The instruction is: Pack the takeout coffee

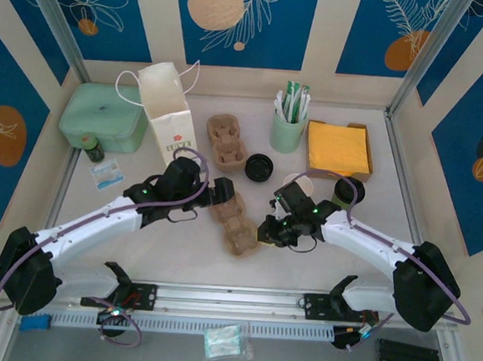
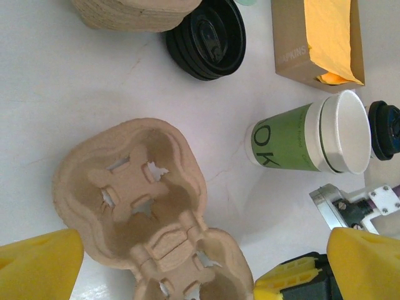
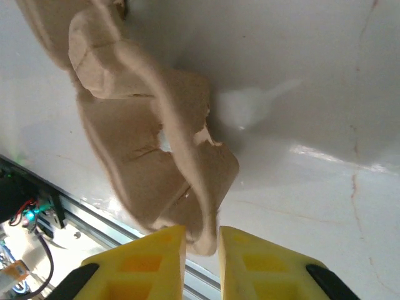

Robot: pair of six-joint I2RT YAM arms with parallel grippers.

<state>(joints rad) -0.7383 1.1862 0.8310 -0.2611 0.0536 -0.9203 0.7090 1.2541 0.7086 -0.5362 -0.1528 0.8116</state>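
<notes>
Right tool point(image 3: 201, 250), jaws nearly closed about the carrier point(image 3: 144, 156) rim, grip uncertain, is nearer the upright coffee point(image 1: 347, 190), which stands on the tabletop point(image 1: 186, 251) beyond it, rightward; left tool point(image 2: 200, 275) gapes.

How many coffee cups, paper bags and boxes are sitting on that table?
Coffee cups: 3, two nested lidless cups and lidded cup
Paper bags: 1, white paper bag
Boxes: 2, mint-green box and napkin box
Total: 6

I am working over a glossy white table point(image 1: 390, 209), blue floral wall panels point(image 1: 295, 26) and beige strips enclosing three sides.
</notes>
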